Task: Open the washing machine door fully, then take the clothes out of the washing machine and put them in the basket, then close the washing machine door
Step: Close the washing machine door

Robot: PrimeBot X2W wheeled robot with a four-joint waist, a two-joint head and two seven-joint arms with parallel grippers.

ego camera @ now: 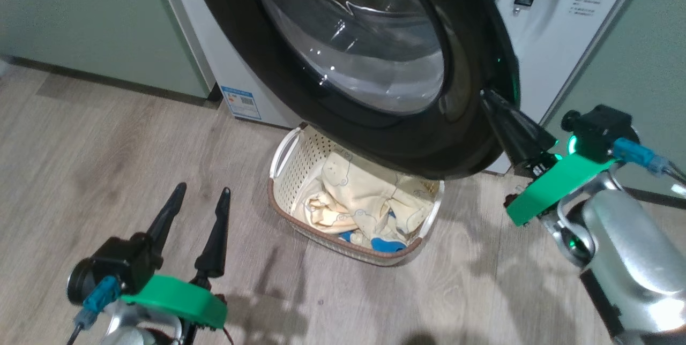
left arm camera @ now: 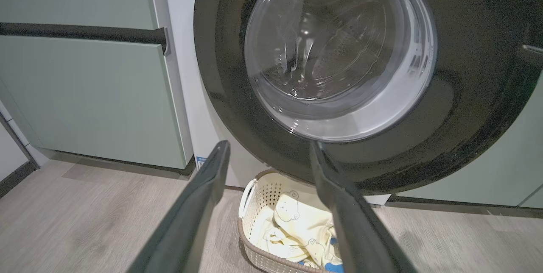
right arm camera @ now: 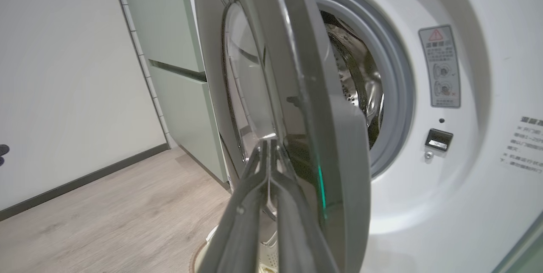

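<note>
Head view: the washing machine door (ego camera: 375, 136) stands ajar from the washing machine (ego camera: 557, 39) and hides the far corner of the one basket (ego camera: 292, 173). The clothes (ego camera: 364, 195) are heaped inside, too tangled to count. The left gripper (ego camera: 202, 189) is spread and empty. The right gripper (ego camera: 486, 97) is pressed together at the door's edge.

Left wrist view: the fingers cut across the basket (left arm camera: 254, 196).

Right wrist view: the door (right arm camera: 322, 107) hides half the drum (right arm camera: 360, 86).

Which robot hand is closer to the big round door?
Right. The right end effector, shut, has its tips at the washing machine door's black rim. The left end effector hangs open over the floor, left of the basket, apart from the door.
</note>
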